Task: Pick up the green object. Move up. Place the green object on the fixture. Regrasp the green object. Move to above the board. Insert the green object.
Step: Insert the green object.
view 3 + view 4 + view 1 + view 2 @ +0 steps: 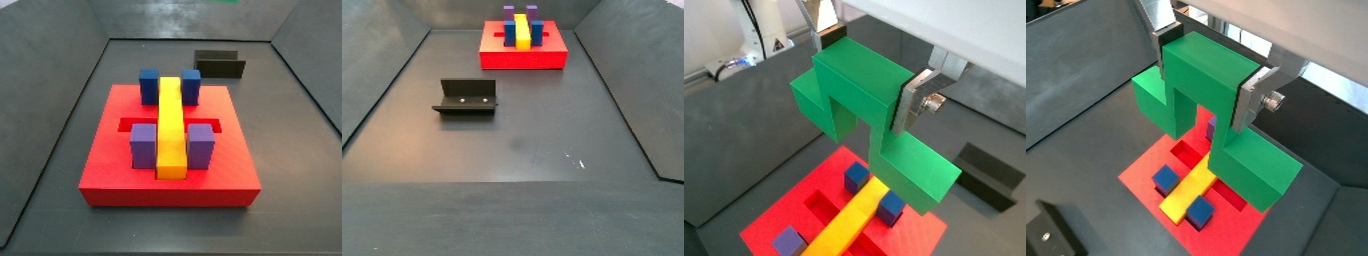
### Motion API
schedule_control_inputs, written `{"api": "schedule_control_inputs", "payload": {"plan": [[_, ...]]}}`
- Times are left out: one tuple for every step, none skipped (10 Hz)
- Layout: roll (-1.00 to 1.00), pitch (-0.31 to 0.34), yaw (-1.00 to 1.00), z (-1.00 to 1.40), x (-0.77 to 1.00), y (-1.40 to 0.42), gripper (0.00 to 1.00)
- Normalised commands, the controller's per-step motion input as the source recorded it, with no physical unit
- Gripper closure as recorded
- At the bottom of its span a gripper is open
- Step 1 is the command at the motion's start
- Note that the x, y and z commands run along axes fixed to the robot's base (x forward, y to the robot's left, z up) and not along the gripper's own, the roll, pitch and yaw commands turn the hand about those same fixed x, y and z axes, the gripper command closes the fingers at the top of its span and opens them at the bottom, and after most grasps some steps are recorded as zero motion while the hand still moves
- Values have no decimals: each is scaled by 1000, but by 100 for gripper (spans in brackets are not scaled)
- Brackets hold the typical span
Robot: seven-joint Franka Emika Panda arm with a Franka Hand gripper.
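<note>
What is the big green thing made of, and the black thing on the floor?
The green object, held in the gripper above the board, looks like matte plastic: even colour, crisp edges, no shine. The fixture looks like dark painted metal or plastic, dull, with small bright dots like screws on its base; I can't be sure.

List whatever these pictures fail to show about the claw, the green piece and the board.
- Claw: out of frame in both side views, so its height above the board is unknown.
- Green piece: fills both wrist views, hiding part of the board and its slots.
- Fixture: cut off by the edge in a wrist view.
</note>
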Motion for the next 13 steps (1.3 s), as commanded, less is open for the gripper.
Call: {"api": "schedule_control_inputs", "payload": {"plan": [[-310,-123,-200,-451,431,0,100],[-400,-173,-211,-277,566,0,100],[-464,-187,-243,-160,554,0,100],[-460,-167,-231,-169,526,0,100],[-321,-117,-100,-437,103,-17,100],[-170,-69,0,-726,-11,-160,100],[-44,-40,131,-917,-369,-143,100],[177,-143,240,-860,-614,-191,100],[304,-219,311,-623,-543,-169,100],[277,-223,354,-611,-406,-149,100],[161,-171,294,-511,-266,-97,100],[0,-117,246,-311,-111,-60,100],[-106,-100,283,-243,17,-46,100]]}}
